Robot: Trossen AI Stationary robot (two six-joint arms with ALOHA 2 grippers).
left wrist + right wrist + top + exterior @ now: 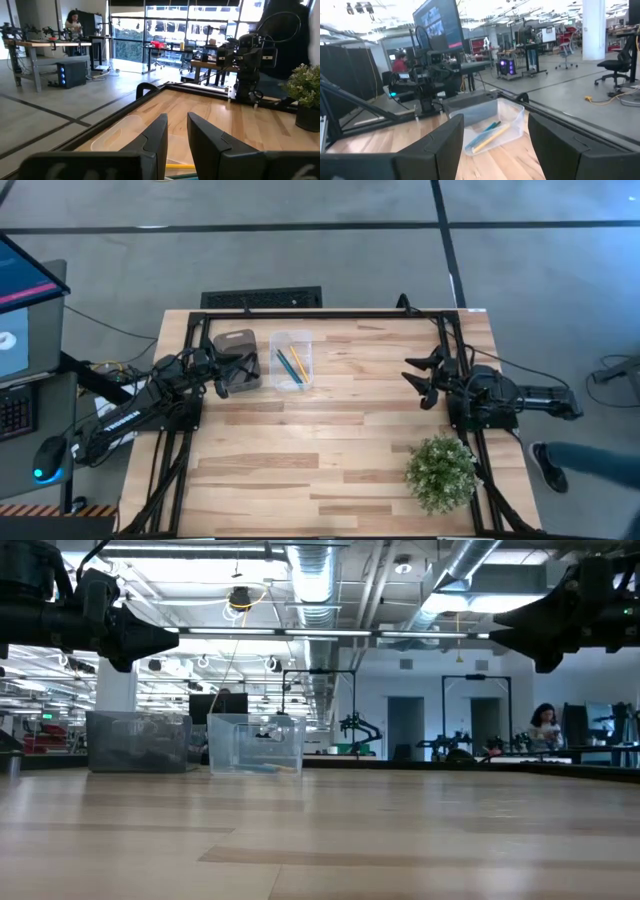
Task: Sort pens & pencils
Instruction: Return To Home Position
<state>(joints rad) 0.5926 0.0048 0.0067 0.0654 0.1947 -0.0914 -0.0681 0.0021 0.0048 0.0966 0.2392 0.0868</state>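
Two small bins stand side by side at the table's far left. The clear bin (291,360) (255,743) holds a blue pencil (285,363) (488,130) and a yellow pencil (297,366) (491,137), both lying on its floor. The dark pencil lies beside the blue one. The grey bin (237,360) (138,740) holds dark things, probably the pens; I cannot tell them apart. My left gripper (226,376) (177,135) hovers above the grey bin, pointing toward the clear one, empty, fingers a narrow gap apart. My right gripper (421,383) (492,145) hangs part open and empty at the table's right side.
A potted plant (440,471) (306,95) stands at the table's near right corner, close to my right arm's base. A monitor (20,310) sits left of the table. A person's shoe (548,468) shows on the floor to the right. Bare wood (320,450) lies between the arms.
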